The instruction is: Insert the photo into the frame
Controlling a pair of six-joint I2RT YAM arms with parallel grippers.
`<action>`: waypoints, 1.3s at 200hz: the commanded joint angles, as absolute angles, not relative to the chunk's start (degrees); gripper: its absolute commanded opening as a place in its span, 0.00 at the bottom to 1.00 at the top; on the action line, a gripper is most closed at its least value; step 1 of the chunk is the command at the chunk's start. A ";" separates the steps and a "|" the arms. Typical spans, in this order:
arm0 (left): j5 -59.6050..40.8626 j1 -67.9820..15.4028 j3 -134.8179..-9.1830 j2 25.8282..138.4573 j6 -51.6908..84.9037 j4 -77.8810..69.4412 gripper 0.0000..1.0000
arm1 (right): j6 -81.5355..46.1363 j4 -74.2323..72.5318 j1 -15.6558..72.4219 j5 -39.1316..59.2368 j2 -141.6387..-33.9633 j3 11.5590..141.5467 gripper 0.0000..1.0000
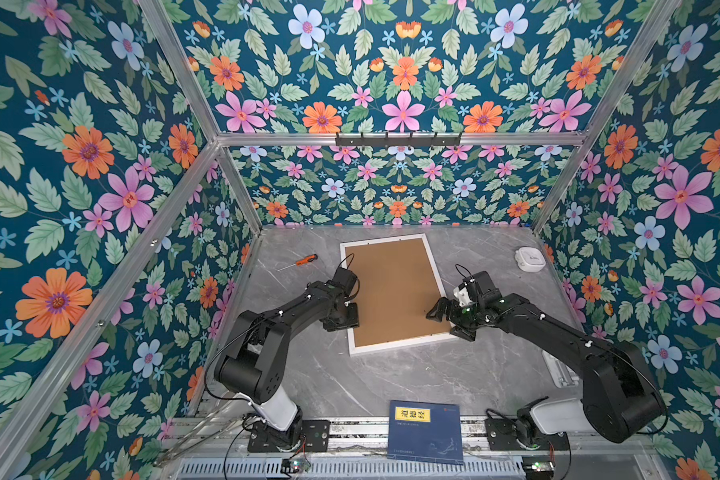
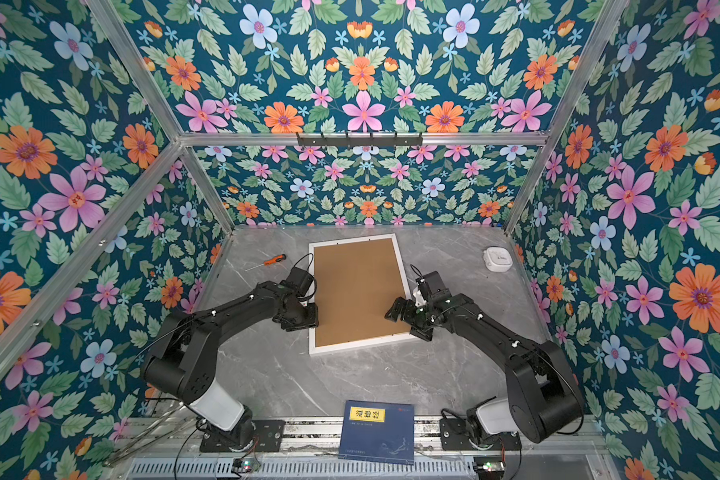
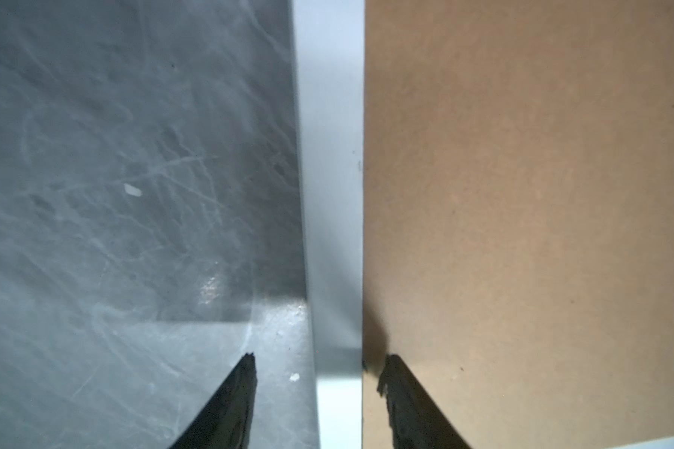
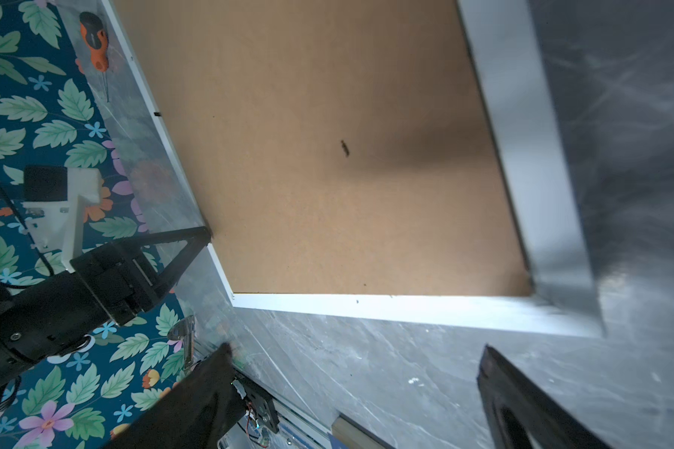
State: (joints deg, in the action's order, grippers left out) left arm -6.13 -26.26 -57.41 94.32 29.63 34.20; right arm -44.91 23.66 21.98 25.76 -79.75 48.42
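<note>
White frame (image 4: pixel 405 307) around brown backing board (image 4: pixel 327 175), right hand (image 4: pixel 357 352) spread wide

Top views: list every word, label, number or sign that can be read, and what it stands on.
"道德经": on the yellow label of the dark blue book.
Small print below that label and along the book's lower edge: too small to read.
red mark at the book's corner: too small to read.
Dark marking on the white device: unreadable.
No text visible on the frame, backing board or screwdriver.
</note>
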 commanded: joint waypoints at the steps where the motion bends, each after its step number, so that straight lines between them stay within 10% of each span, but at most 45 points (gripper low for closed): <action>1: -6.41 -26.19 -56.79 94.87 29.00 33.78 0.54 | -40.50 26.38 19.29 27.39 -79.19 47.90 0.98; 192: -6.06 -26.19 -56.16 95.72 29.39 33.31 0.46 | -33.10 19.70 17.67 34.19 -90.40 49.09 0.96; 260: -6.36 -26.19 -57.63 93.50 29.87 35.08 0.65 | -38.00 9.07 15.30 41.92 -86.86 45.17 0.96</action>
State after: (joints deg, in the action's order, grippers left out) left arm -5.91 -26.17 -56.82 94.39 29.69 33.95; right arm -35.42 16.67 16.12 35.97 -87.00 46.48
